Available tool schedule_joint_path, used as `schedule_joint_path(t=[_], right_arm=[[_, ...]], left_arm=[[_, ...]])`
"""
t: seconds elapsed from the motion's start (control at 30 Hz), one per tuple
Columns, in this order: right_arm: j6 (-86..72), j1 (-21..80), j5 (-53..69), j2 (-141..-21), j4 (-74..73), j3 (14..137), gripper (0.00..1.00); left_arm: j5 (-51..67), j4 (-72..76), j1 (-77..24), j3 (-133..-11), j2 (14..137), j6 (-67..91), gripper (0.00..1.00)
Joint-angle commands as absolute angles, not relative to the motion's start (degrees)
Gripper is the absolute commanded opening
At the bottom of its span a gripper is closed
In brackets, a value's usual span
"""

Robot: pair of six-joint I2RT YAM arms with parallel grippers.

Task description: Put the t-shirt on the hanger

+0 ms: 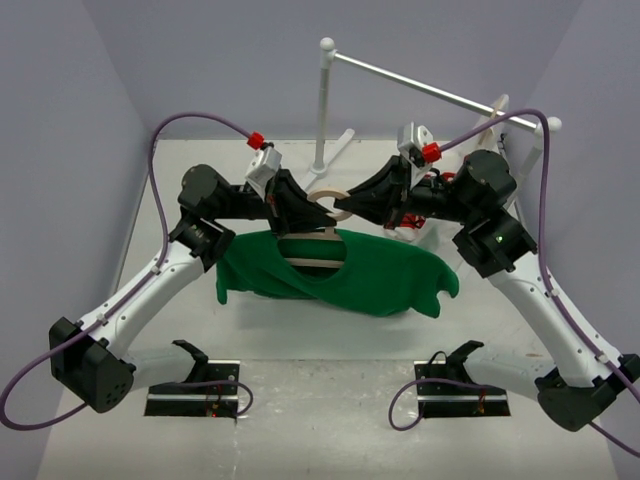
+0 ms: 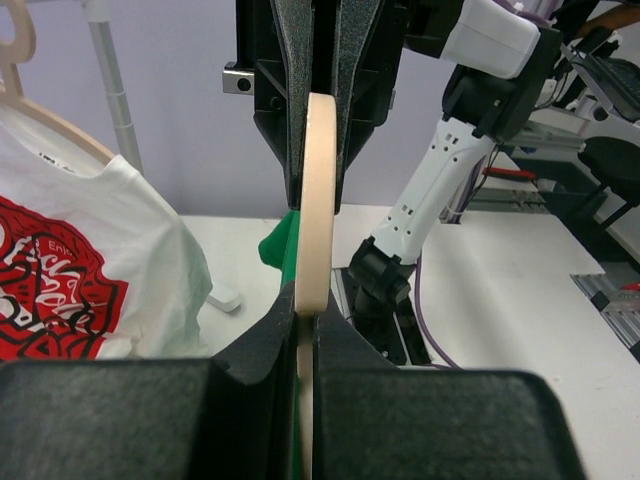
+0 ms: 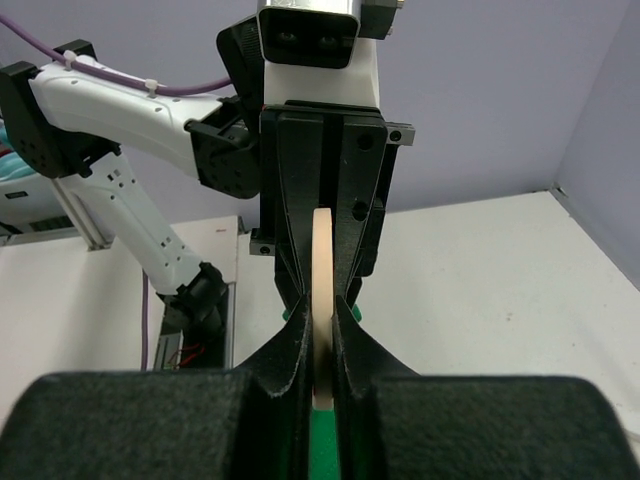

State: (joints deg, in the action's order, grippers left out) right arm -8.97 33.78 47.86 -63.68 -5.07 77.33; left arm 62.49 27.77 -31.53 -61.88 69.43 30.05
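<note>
Left tool (image 2: 307, 322) is closed tight on the curved wooden hook of the hanger (image 2: 318, 200), pinching it edge-on; right tool (image 3: 322, 312) is closed on the same hook from the opposite side, so the two tools face each other nose to nose. The hanger hangs between them, lifted above the bench (image 1: 330, 345). The green t-shirt (image 1: 385, 278) is draped over the hanger's shoulders, the crossbar showing through the neck opening; its right side hangs lower and spreads wider than its left.

The shirt looks nearly seated, so the step in hand is likely settling or handing over the loaded hanger. To do it well: move both tools together and level, so the hook does not twist in the pinch; avoid tilting toward the lower right side, where the cloth could slide off; let go with one tool only while the other holds firmly.

Counts: two arms, two tools; two hangers, this one and a second hanger (image 2: 18, 45) behind; two shirts, the green one and a white shirt (image 2: 100, 250) with red print on that second hanger; one white rack (image 1: 430, 92).
</note>
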Motion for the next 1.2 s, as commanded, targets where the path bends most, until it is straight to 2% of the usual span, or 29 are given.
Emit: schedule_joint_path(t=[0.0,0.03,0.07,0.1,0.33,0.47,0.7,0.77,0.83,1.03,1.1,1.17], right_arm=[[-8.37,34.19,47.52,-60.98,-0.62,75.31,0.26],[-8.24,34.13,44.97,-59.95,-1.24,74.78,0.52],[-7.80,33.99,41.38,-58.74,-2.72,74.48,0.70],[-7.06,33.76,36.89,-57.35,-5.02,74.36,0.80],[-4.34,31.72,0.29,-37.55,-17.40,61.69,0.91],[-0.06,31.47,-8.30,-31.17,-19.37,54.25,0.83],[4.15,31.46,-3.35,-35.02,-19.55,53.88,0.78],[4.85,31.46,-3.60,-36.30,-17.81,54.26,0.74],[5.44,31.46,-2.29,-37.95,-16.53,55.19,0.66],[6.16,30.92,-0.44,-38.17,-11.84,54.90,0.08],[4.32,27.71,-5.30,-39.37,-11.63,55.66,0.00],[2.05,23.57,-5.29,-41.46,-12.97,57.25,0.00]], left_arm=[[58.74,24.32,-31.82,-65.34,69.62,26.63,0.00],[57.24,21.48,-31.76,-66.13,69.38,25.18,0.00],[56.15,18.72,-31.61,-67.04,69.03,23.67,0.00],[55.57,16.17,-31.38,-68.08,68.57,22.11,0.00],[52.19,6.88,-25.44,-70.42,62.34,18.37,0.00],[51.51,5.77,-23.54,-71.38,57.59,18.44,0.00],[53.07,0.00,-23.38,-79.41,57.57,17.04,0.00],[53.14,-2.67,-23.38,-81.51,57.81,16.40,0.00],[53.17,-4.99,-23.29,-82.96,58.09,15.82,0.00],[51.47,-11.74,-23.26,-88.26,59.29,12.12,0.00],[50.31,-15.15,-22.88,-90.89,59.85,9.37,0.00],[50.28,-16.71,-22.44,-91.43,60.09,8.35,0.00]])
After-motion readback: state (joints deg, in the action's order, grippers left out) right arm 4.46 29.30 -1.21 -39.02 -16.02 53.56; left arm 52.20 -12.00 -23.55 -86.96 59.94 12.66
